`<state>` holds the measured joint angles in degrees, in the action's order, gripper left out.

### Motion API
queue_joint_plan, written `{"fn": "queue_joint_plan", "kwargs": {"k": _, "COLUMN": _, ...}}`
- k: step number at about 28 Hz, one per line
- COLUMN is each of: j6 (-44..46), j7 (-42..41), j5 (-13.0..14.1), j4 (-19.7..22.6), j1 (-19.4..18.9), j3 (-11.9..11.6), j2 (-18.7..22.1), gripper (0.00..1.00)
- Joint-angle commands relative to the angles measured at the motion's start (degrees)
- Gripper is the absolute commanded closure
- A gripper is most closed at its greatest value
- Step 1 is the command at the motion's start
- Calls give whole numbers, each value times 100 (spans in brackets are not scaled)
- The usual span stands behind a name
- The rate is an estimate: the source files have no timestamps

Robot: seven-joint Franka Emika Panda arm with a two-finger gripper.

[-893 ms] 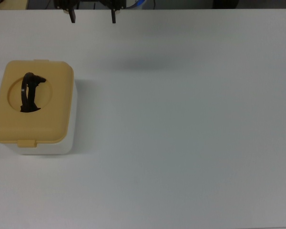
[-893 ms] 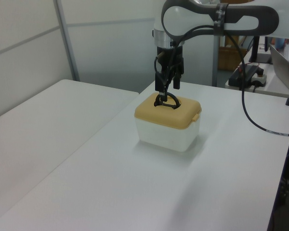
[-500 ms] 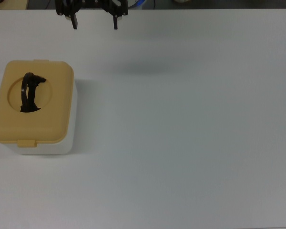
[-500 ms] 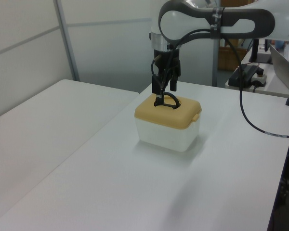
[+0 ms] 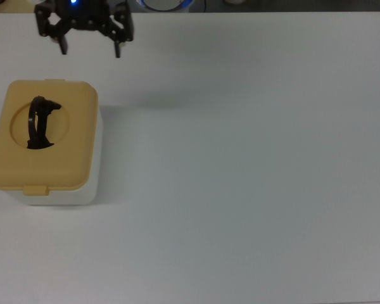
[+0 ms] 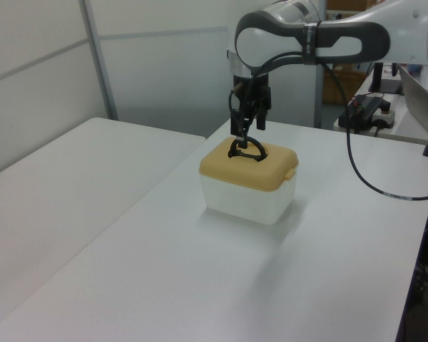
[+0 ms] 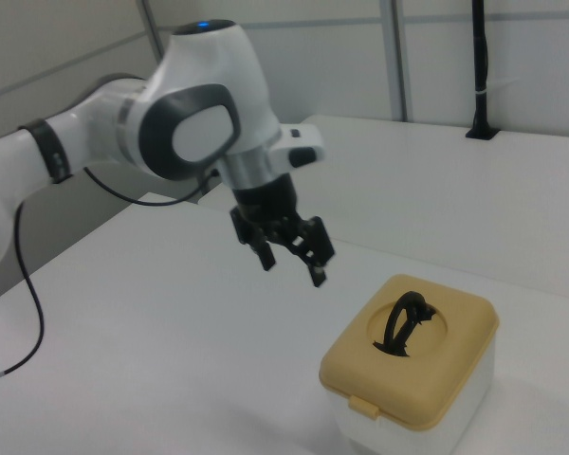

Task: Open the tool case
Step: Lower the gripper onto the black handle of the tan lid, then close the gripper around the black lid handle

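The tool case [image 5: 63, 158] stands at the top view's left: a white box under a shut tan-yellow lid [image 5: 76, 107]. Its black handle [image 5: 38, 123] stands up in a round recess, and a small tab [image 5: 36, 189] sticks out at the near edge. My gripper [image 5: 90, 49] hangs open and empty in the air beyond the case's far side, touching nothing. In the left view the gripper [image 6: 247, 128] shows above and behind the case [image 6: 250, 189]. The right view has the gripper [image 7: 292, 268] up and to the left of the case [image 7: 412, 370].
The case rests on a white table [image 5: 240, 190]. A second white table [image 6: 71, 171] adjoins on the left view's left. Cables and equipment [image 6: 367, 107] lie at the left view's far right. A black post [image 7: 479, 71] stands on the far table in the right view.
The gripper has moved toward the top view's left and a little nearer the case, still open. The case has not moved.
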<state>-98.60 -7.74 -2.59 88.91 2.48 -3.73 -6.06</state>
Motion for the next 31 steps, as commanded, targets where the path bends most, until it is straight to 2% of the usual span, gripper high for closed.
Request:
{"fn": "queue_joint_plan", "kwargs": {"k": 1, "j6": -317, "j7": -289, "j5": -75, "j4": -137, "j1": 288, "j3": -32, "j2": -167, "gripper": 0}}
{"fn": "queue_joint_plan", "kwargs": {"k": 5, "j6": -862, "j7": -464, "j5": -127, "j4": -111, "j1": 560, "j3": -23, "j2": -351, "gripper": 0}}
{"fn": "queue_joint_plan", "kwargs": {"k": 7, "j6": -1186, "j7": -683, "j5": -145, "j4": -128, "j1": 709, "j3": -32, "j2": -648, "gripper": 0}}
{"fn": "queue_joint_plan", "kwargs": {"k": 12, "j6": -1758, "j7": -720, "j5": -145, "j4": -129, "j1": 789, "j3": -32, "j2": -1045, "gripper": 0}}
{"fn": "queue_joint_plan", "kwargs": {"k": 16, "j6": -2040, "j7": -834, "j5": -145, "j4": -128, "j1": 886, "j3": -23, "j2": -1168, "gripper": 0}}
{"fn": "queue_joint_plan", "kwargs": {"k": 21, "j6": -2164, "j7": -904, "j5": -84, "j4": -128, "j1": 895, "j3": -23, "j2": -1195, "gripper": 0}}
{"fn": "queue_joint_plan", "kwargs": {"k": 31, "j6": -2076, "j7": -940, "j5": -75, "j4": -23, "j1": 877, "j3": -14, "j2": -1072, "gripper": 12}}
